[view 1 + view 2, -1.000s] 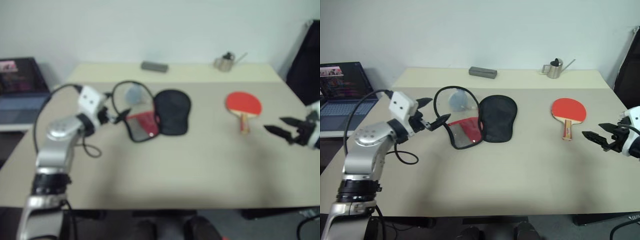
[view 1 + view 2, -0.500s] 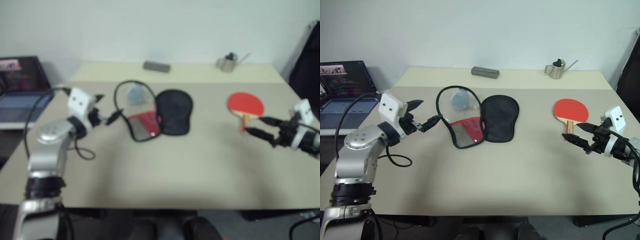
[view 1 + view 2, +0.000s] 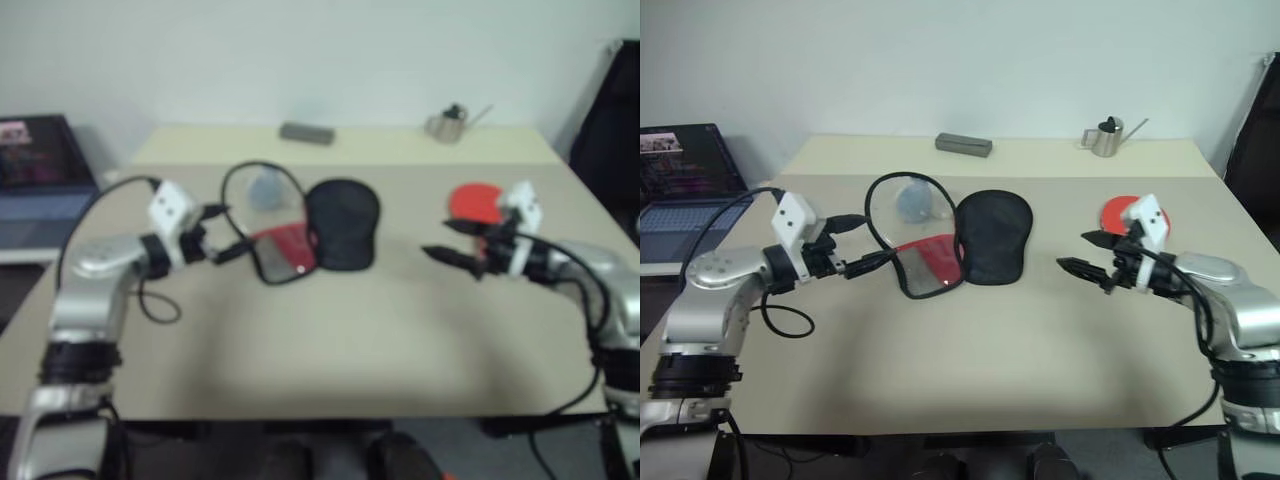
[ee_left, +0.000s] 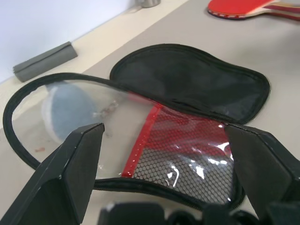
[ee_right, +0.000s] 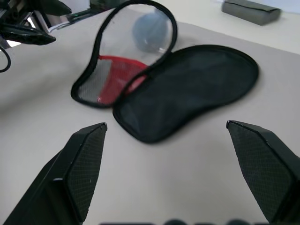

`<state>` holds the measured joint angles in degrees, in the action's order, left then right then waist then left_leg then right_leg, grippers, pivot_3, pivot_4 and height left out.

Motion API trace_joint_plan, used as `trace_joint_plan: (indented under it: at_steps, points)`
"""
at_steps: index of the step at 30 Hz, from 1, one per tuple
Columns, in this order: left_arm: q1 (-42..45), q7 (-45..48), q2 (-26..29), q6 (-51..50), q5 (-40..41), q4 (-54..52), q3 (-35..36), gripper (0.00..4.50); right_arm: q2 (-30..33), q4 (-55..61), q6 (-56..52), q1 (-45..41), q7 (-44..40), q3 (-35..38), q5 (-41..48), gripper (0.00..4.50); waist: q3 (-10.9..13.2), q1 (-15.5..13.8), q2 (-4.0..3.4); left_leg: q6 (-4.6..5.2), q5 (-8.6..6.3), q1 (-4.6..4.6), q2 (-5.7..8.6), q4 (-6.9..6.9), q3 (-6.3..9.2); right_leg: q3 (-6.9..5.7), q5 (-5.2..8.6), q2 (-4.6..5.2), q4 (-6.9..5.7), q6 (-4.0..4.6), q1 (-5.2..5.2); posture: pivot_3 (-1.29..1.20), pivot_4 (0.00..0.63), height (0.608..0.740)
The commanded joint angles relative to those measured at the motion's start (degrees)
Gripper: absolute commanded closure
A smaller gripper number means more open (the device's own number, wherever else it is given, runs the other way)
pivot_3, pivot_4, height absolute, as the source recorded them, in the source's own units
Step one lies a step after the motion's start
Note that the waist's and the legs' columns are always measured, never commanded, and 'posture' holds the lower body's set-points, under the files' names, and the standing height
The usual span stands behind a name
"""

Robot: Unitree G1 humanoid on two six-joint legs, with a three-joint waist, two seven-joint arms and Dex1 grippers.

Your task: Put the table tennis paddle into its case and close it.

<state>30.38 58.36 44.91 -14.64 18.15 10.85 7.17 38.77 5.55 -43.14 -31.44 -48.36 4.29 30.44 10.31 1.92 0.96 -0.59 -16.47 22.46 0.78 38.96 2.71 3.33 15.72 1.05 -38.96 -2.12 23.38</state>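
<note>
The case [image 3: 992, 238] lies open at the middle of the table [image 3: 970, 350]; its black-lined half lies flat, and the flap [image 3: 915, 235] with a clear window and red mesh rests beside it. My left gripper [image 3: 865, 241] is open just left of the flap, and its fingers [image 4: 75, 164] frame the case [image 4: 187, 89]. My right gripper [image 3: 1072, 250] is open over the table between the case and the table tennis paddle [image 3: 1112, 214], pointing at the case [image 5: 187, 89]. My right wrist partly hides the red paddle, which rests on the table behind it.
A grey block [image 3: 963, 145] and a small metal pitcher [image 3: 1108, 137] stand at the table's far edge. A laptop [image 3: 685, 185] sits off the left side. A bluish round thing [image 3: 912, 203] shows through the clear flap. A black cable loops by my left arm.
My right gripper has swept left from the table's right edge, past the paddle, toward the case. My left gripper has stayed beside the flap and turned slightly toward it.
</note>
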Motion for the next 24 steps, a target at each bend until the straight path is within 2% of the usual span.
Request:
trace_joint_plan:
  at_steps: [1, 11, 24]
  points:
    - [1.1, 3.0, 0.8, -0.2, 2.3, -1.2, 1.0, 0.00, -3.2, -3.7, -0.6, -4.0, 3.3, -3.7, -2.9, 0.02, 0.0, -0.1, 0.00, 0.00, 0.00, 0.04, 0.00, 0.00, -0.01, -0.01, 0.00, 0.01, 0.00, 0.00, 0.05, 0.00, 0.150, 0.740]
    - [5.9, 3.7, 0.7, 2.0, 0.7, 4.9, 0.9, 0.00, -15.7, -19.1, -2.6, -14.0, 16.4, -5.5, -9.2, 0.02, 0.0, 0.1, 0.00, -0.03, 0.02, 0.34, 0.01, 0.03, 0.06, -0.28, -0.01, 0.02, -0.11, 0.03, 0.38, 0.00, 0.150, 0.740]
    - [8.9, 7.0, -1.0, 3.6, 0.6, 6.0, -2.4, 0.00, -25.3, -36.6, 5.1, -20.6, 20.8, -6.4, -16.2, 0.02, 0.0, 0.5, 0.00, -0.20, 0.12, 0.54, 0.00, -0.02, 0.05, -0.61, -0.03, 0.11, -0.16, 0.06, 0.66, 0.00, 0.150, 0.740]
